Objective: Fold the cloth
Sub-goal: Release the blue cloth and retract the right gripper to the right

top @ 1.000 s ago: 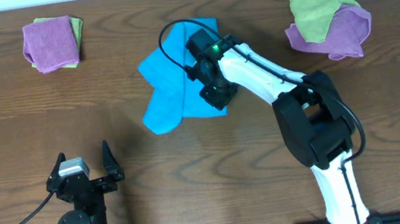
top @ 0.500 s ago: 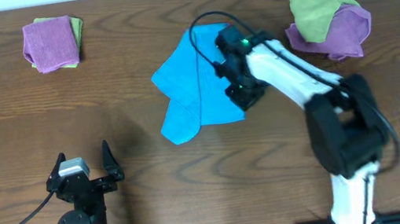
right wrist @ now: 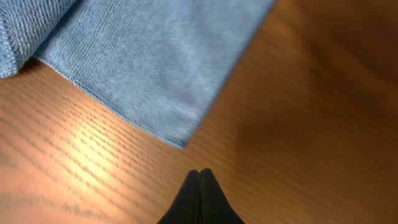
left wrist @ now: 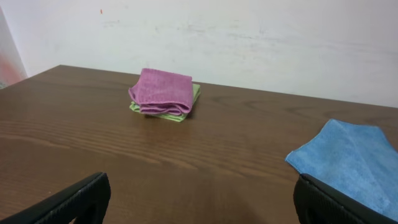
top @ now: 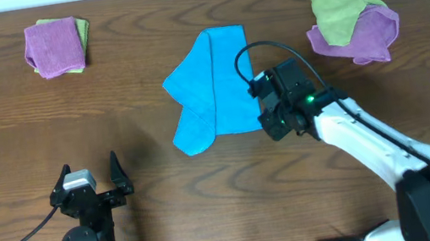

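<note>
1. Seen from overhead, the cloth (top: 214,86) lies flat on the table (top: 166,196), mid-width and toward the far edge, its left part lapped over itself.
2. The right arm stretches long and low from the near right corner, slanting toward the centre. The right gripper (top: 274,125) sits at the near right corner of the cloth.
3. The left arm is tucked at the near left edge. The left gripper (top: 89,170) points away across the table, jaws spread wide, nothing between them, well apart from the cloth.
4. A folded purple and yellow-green stack (top: 56,47) sits far left; a loose pile (top: 351,19) of the same colours sits far right.
5. Left wrist view: both fingers (left wrist: 81,198) show at the bottom corners, fully parted over bare wood. The folded stack lies ahead, the cloth off to the right.
6. Right wrist view: the fingertips (right wrist: 194,186) are pressed together, gripping nothing. They point at a corner of the cloth, just short of it, not touching. The frame is motion-blurred.
</note>
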You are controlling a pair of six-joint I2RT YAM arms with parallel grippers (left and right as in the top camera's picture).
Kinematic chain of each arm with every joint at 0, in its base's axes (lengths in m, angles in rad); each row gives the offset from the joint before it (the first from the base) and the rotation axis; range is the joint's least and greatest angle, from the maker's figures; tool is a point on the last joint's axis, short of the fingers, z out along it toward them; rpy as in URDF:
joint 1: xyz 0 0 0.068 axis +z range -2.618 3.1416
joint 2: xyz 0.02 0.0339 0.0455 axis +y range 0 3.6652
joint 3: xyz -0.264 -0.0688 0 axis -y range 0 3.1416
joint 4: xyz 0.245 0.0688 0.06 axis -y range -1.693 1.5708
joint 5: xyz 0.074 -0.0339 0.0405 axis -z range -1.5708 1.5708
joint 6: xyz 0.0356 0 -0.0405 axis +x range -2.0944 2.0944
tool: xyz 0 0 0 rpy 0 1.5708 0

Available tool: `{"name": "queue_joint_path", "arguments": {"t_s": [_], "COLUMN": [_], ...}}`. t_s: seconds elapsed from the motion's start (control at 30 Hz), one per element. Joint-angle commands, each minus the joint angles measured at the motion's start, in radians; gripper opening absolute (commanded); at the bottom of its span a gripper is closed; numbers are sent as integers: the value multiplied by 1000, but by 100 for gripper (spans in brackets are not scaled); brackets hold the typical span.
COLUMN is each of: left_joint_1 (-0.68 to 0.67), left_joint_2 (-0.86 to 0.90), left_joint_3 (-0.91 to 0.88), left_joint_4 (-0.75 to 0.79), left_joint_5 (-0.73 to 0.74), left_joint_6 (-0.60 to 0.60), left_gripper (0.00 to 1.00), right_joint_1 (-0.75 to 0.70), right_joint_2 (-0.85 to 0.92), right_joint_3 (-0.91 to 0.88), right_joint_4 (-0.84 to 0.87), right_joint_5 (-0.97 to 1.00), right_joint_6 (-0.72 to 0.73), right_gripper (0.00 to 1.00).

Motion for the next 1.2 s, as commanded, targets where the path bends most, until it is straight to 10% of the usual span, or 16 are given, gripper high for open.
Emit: {"name": "queue_joint_path", "arguments": {"t_s": [0.0,0.5,1.17], "left_joint_1": [-5,-5,-5], "left_joint_2": [-5,-5,-5], "left_joint_3": [-18,-18,-18], "left_joint_4": [-48,-48,-48], "left_joint_5": [-11,-11,-11], "left_joint_6": [-3,-3,-3], "left_gripper": [96,96,95], "right_joint_1": [16,45,27], "right_joint_2": [29,192,196], "right_joint_3": [-5,-5,-4], "right_joint_4": [58,162,-212], "right_joint_5": [-72,-131,16], "right_joint_6": [30,29,192], "right_gripper": [2,2,2]}}
